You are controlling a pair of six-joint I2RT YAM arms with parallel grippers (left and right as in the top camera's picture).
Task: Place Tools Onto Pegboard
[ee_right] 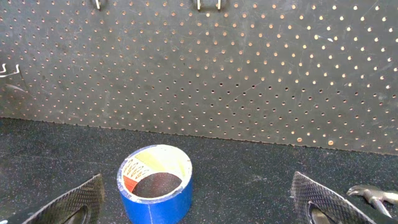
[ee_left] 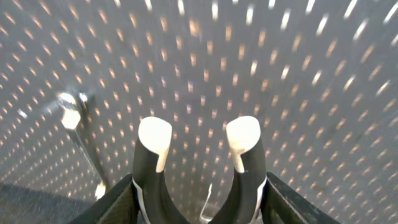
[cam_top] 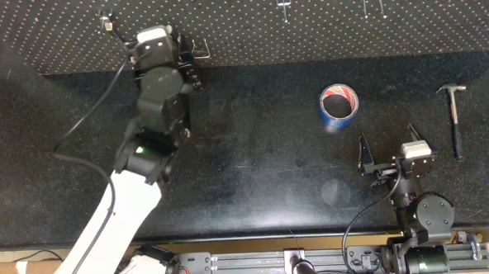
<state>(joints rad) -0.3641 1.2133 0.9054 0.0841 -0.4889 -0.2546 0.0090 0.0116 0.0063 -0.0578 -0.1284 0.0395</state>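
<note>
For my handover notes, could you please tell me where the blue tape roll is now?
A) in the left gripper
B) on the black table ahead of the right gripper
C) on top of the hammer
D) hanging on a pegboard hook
B: the tape roll stands on the table just ahead of the open right gripper, apart from the hammer and short of the pegboard.

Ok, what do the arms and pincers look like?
Left arm: white lower tube, black joints, small green light, black cable. The left pincer has black fingers with cream tips. Right arm is black; the right pincer has dark textured fingers.
</note>
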